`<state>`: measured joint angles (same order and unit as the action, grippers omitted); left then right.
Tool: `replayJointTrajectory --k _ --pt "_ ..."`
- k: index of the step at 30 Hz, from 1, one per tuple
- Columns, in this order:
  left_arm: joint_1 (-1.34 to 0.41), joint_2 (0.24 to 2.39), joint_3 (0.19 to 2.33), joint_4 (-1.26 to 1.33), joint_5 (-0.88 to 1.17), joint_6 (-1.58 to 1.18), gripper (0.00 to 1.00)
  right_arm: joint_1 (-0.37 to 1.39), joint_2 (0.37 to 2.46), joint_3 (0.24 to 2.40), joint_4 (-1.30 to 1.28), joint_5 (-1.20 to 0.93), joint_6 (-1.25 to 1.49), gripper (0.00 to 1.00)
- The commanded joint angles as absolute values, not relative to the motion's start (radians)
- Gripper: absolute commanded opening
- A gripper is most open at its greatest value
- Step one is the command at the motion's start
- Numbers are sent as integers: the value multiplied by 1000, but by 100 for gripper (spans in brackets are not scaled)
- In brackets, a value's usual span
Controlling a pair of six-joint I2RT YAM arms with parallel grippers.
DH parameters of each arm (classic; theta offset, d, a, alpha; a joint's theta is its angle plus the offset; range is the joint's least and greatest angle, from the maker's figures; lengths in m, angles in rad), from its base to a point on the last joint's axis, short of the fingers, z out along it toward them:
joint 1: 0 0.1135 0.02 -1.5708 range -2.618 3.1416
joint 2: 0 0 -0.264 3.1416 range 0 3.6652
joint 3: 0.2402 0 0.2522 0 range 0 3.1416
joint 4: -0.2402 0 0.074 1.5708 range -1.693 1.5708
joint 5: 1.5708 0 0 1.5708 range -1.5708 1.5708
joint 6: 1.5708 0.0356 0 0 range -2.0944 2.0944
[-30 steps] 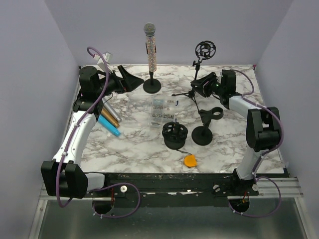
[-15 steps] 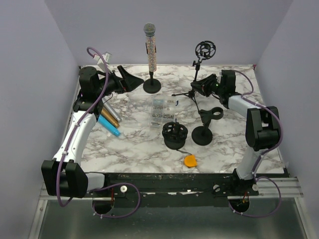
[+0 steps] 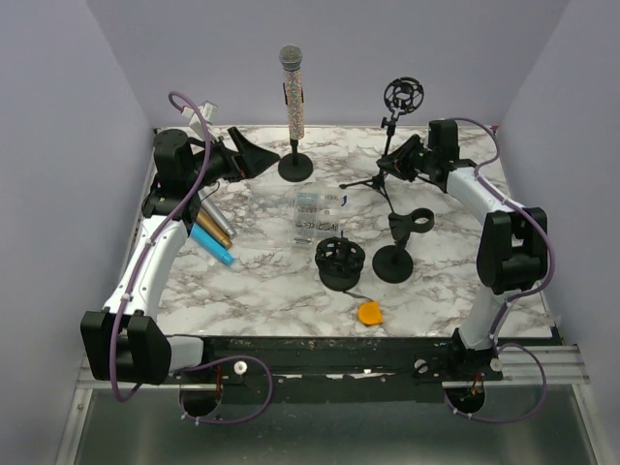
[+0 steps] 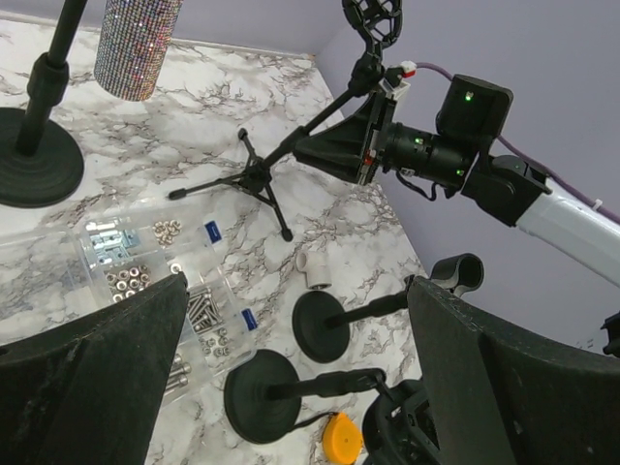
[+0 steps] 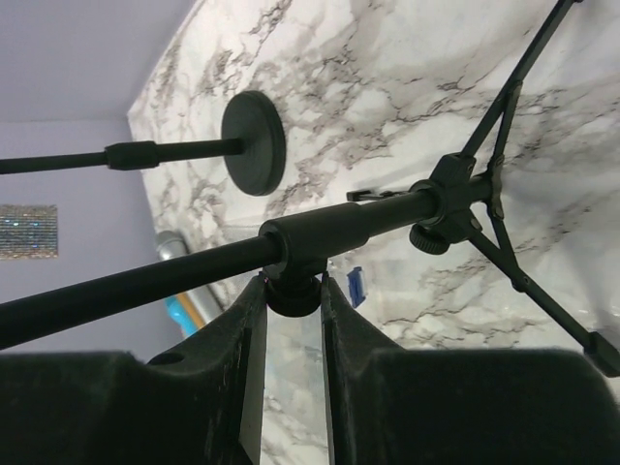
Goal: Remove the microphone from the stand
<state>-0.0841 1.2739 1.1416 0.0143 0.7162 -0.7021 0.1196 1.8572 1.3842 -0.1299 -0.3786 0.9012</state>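
The silver glitter microphone (image 3: 292, 92) stands upright in its black round-base stand (image 3: 295, 168) at the back centre; its lower body (image 4: 140, 44) and the stand's base (image 4: 34, 165) show in the left wrist view. My left gripper (image 3: 247, 155) is open just left of that base, with nothing between its fingers (image 4: 295, 291). My right gripper (image 3: 395, 163) is shut on the clamp knob (image 5: 293, 291) of a separate tripod stand (image 3: 380, 182), which carries an empty shock mount (image 3: 402, 94).
A clear box of screws (image 3: 312, 215) lies mid-table. In front of it are a black shock mount on a round base (image 3: 340, 262), another round-base stand with an empty clip (image 3: 392, 262) and an orange tape measure (image 3: 369, 312). Coloured tubes (image 3: 211, 237) lie at the left.
My right gripper has shut on the tripod stand's knob and drawn back to the right, shifting the whole stand slightly. The left arm has not moved.
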Motion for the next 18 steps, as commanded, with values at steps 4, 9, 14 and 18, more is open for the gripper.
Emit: replayJointTrajectory --k 4,9,14,18 --pt "-73 1276 1134 35 749 -709 93 156 1900 1509 -469 -53 649 11" --pt "-62 1277 1135 35 752 -713 93 217 1934 1599 -565 115 579 14" --pt "-52 1278 1134 37 753 -717 93 250 1946 1644 -586 158 560 16" --pt "-49 1281 1133 38 754 -718 93 272 1954 1688 -610 190 550 17"
